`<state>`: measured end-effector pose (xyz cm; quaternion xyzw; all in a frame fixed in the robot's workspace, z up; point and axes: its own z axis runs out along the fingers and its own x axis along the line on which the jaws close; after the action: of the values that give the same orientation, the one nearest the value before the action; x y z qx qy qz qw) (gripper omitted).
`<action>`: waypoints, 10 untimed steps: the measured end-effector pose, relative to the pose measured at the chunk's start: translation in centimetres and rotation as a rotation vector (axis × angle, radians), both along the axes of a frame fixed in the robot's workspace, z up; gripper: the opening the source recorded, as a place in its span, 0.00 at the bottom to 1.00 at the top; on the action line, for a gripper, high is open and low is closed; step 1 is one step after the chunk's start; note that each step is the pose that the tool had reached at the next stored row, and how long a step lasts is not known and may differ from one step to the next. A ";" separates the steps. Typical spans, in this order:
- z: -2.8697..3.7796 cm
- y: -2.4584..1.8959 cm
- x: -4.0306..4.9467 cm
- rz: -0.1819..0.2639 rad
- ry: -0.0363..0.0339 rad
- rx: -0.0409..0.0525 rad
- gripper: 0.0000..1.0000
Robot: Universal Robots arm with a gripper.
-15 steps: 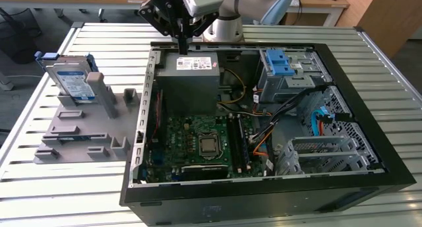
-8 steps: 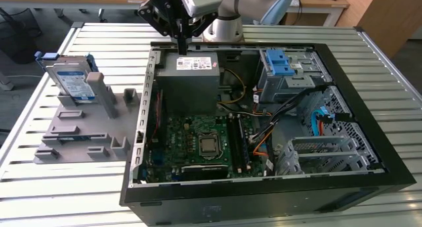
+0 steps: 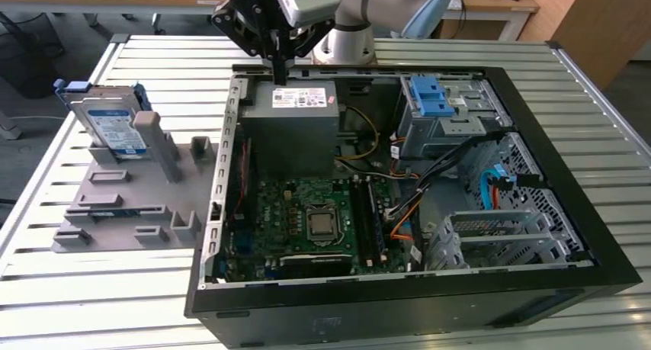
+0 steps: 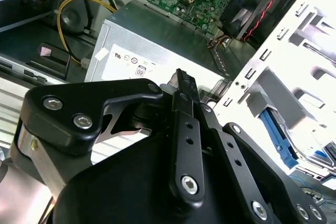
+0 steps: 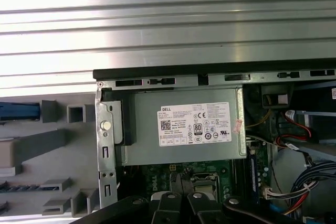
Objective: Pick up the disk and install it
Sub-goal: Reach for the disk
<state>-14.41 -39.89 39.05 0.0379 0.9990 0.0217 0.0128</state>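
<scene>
While the disk (image 3: 114, 126) stands on edge in the grey holder (image 3: 117, 213) at about nine o'clock of the open computer case (image 3: 407, 308) in the exterior view, the hand (image 3: 277, 72) hangs well apart from it, over the case's far wall at roughly eleven o'clock. Its fingers are drawn together with nothing between them and point straight down, their tips just above the grey power-supply box (image 3: 290, 129). The disk shows its white-and-blue label toward the exterior camera, with its blue rail frame along its edges. A grey post (image 3: 152, 140) of the holder rises just beside it on the three o'clock side. Holder and case both rest on the slatted metal bench (image 3: 91, 297). Inside the case, the green motherboard (image 3: 305, 220) lies at six o'clock of the power-supply box, and the light-blue latch (image 3: 432, 98) sits on the drive cage (image 3: 447, 125) toward one o'clock of the case. In the first wrist view the power-supply box and its white sticker lie directly beyond the hand, with the case's black rim and the bench slats past it.
</scene>
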 end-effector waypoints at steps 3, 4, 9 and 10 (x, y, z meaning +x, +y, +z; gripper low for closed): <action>-0.03 0.00 -0.07 0.000 0.0001 0.0001 0.11; -0.04 0.00 -0.09 0.000 0.0001 0.0001 0.11; -0.09 0.00 -0.16 0.000 0.0005 0.0000 0.11; -0.10 0.00 -0.18 0.000 0.0006 0.0000 0.11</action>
<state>-14.59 -39.89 38.95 0.0379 0.9990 0.0217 0.0125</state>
